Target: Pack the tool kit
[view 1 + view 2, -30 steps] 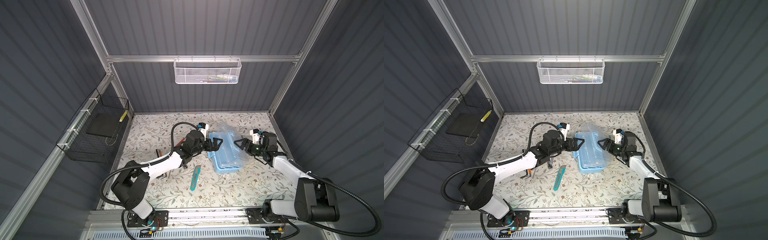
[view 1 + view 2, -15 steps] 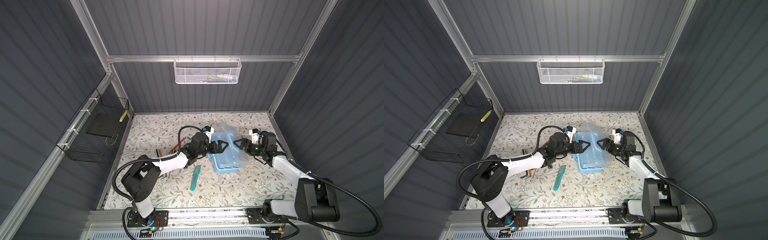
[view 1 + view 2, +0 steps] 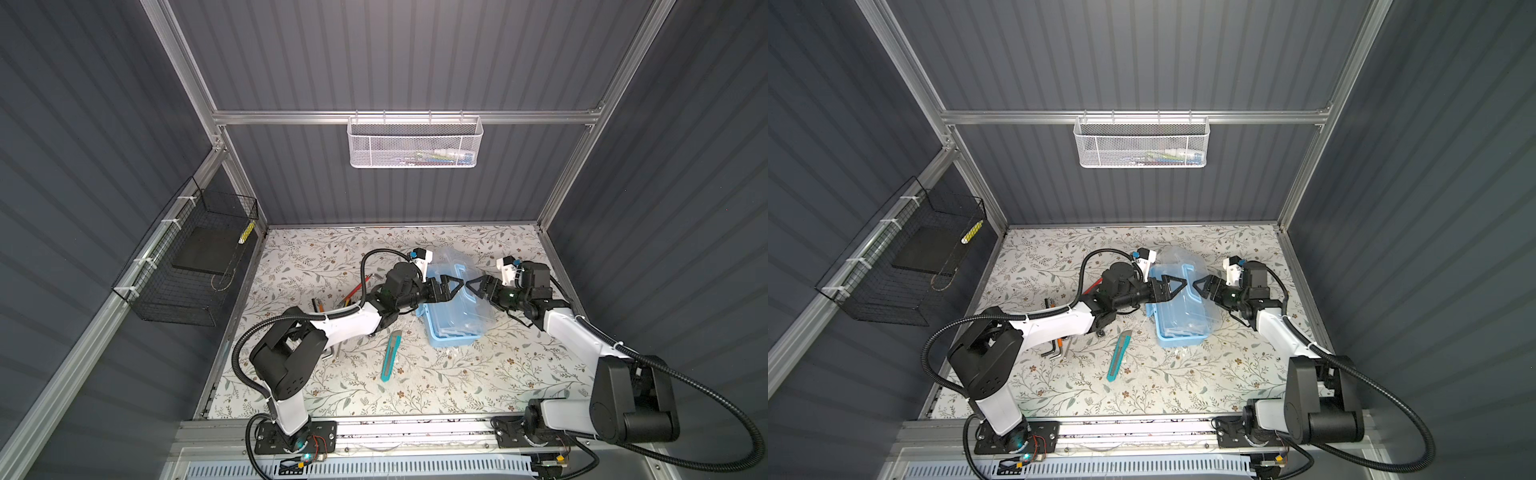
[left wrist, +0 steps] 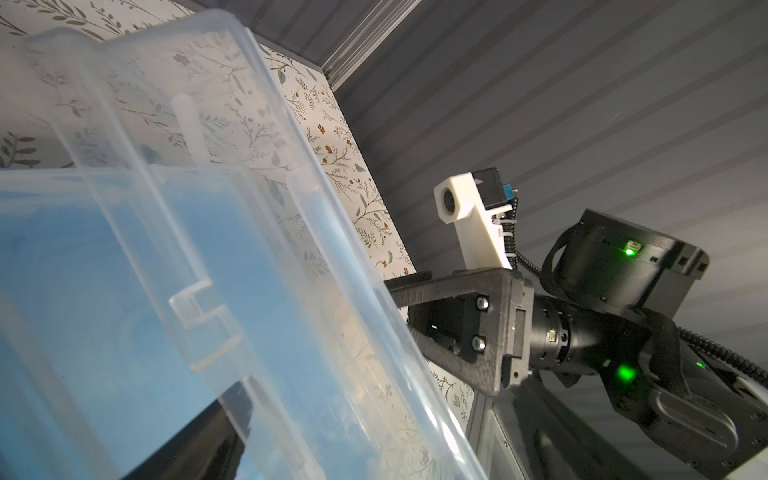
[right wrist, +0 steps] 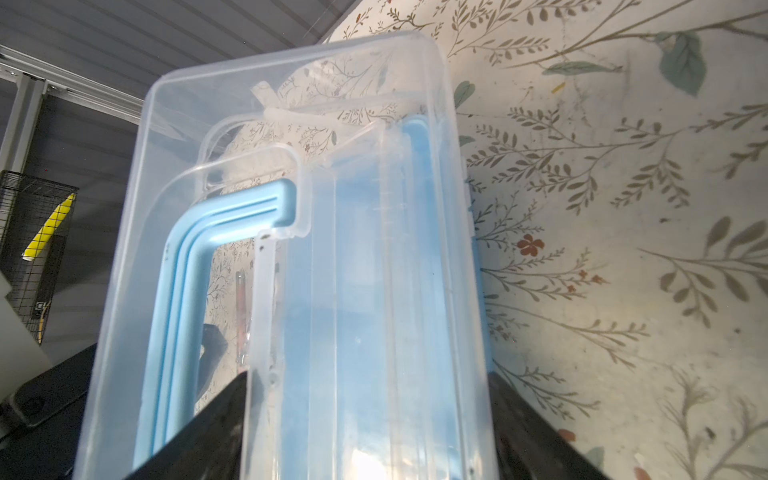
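Note:
The tool kit (image 3: 451,332) (image 3: 1179,328) is a light-blue box in the middle of the floral mat. Its clear lid (image 4: 232,232) (image 5: 374,257) is tilted up over the base, and the blue handle (image 5: 187,266) shows through it. My left gripper (image 3: 457,286) (image 3: 1179,284) hangs open over the kit by the handle; one finger (image 4: 191,444) shows through the lid. My right gripper (image 3: 473,286) (image 3: 1200,286) (image 5: 370,374) faces it tip to tip. Its jaws stand wide, one on each side of a lid section and close against it.
A teal utility knife (image 3: 390,353) lies left of the kit's front. Hex keys (image 3: 1054,351) and orange-handled tools (image 3: 353,295) lie near the left arm. A white mesh basket (image 3: 413,143) hangs on the back wall, a black wire basket (image 3: 191,266) on the left wall.
My left gripper has moved right, from the kit's left edge to above it. The right gripper has shifted slightly left and its jaws have widened a little.

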You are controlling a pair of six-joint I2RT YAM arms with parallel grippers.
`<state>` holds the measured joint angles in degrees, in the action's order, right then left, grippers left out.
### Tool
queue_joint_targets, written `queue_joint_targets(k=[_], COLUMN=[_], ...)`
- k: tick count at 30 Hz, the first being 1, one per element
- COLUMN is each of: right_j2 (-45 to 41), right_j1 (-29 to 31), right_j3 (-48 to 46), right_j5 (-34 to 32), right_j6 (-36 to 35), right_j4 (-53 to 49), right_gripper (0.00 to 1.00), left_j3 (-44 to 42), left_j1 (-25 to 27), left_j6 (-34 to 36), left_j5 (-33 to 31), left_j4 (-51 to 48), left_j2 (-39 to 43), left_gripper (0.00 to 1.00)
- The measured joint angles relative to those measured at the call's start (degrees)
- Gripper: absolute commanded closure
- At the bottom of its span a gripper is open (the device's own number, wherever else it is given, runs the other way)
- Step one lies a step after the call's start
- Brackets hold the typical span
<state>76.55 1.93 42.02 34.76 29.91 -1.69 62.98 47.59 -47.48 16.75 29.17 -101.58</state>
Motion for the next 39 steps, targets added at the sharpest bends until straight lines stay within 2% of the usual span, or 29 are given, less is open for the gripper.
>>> queue_joint_targets(k=[7,23,32,39], right_j2=[-0.1,-7.1,-11.3,-14.2], right_j1=[-0.1,-0.4,-5.8,-10.1], right_j3=[1.9,6.1,7.5,7.5], right_j5=[-3.1,-11.4,-13.4,-12.1], right_j6=[-1.6,-7.3,-8.9,-9.4], right_j4=[-3.9,-16.0,-19.2,-20.3], right_gripper=[0.02,0.01,0.01,0.01], left_j3=[1.6,5.6,11.0,16.2], left_j1=[0.0,0.0,0.4,2.0], left_j6=[-0.5,-0.7,0.6,1.4], left_j5=[0.0,0.9,0.9,0.9], left_j4=[-0.6,-0.8,-1.9,-2.4], left_j2=[-0.8,-1.0,-1.8,-6.4], left_gripper=[0.0,0.0,0.0,0.0])
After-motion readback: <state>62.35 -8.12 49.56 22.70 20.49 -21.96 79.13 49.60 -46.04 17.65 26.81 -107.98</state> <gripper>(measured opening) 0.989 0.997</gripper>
